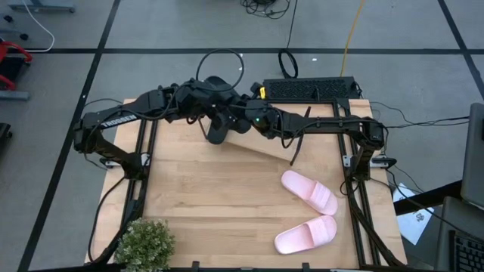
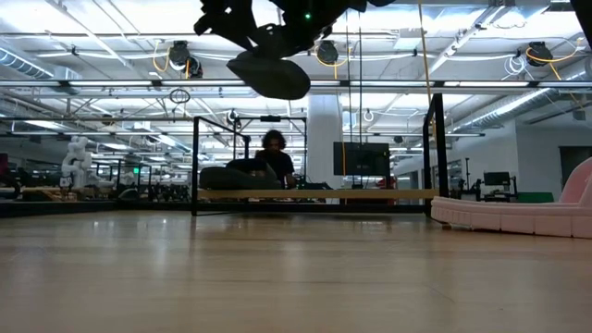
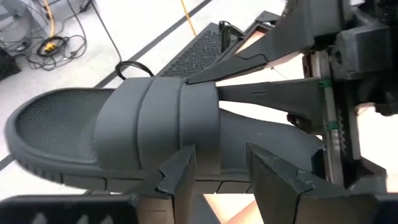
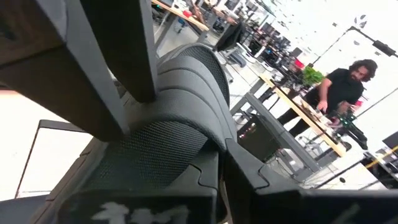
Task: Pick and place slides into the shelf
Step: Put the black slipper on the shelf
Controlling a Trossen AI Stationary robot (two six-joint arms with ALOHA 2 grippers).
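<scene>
**Black slide held aloft by the right gripper**

The right gripper (image 4: pixel 221 186) is clamped on 1 black slide (image 1: pixel 217 130), lifted above the far edge of the table (image 1: pixel 212 196) over the shelf (image 2: pixel 314 194). 2 pink slides (image 1: pixel 308 191) (image 1: pixel 305 234) lie near the table's right side.

The wooden table (image 1: pixel 204 189) carries two pink slides (image 1: pixel 308 190), a potted plant (image 1: pixel 144 242) and the shelf (image 1: pixel 272 143).
</scene>
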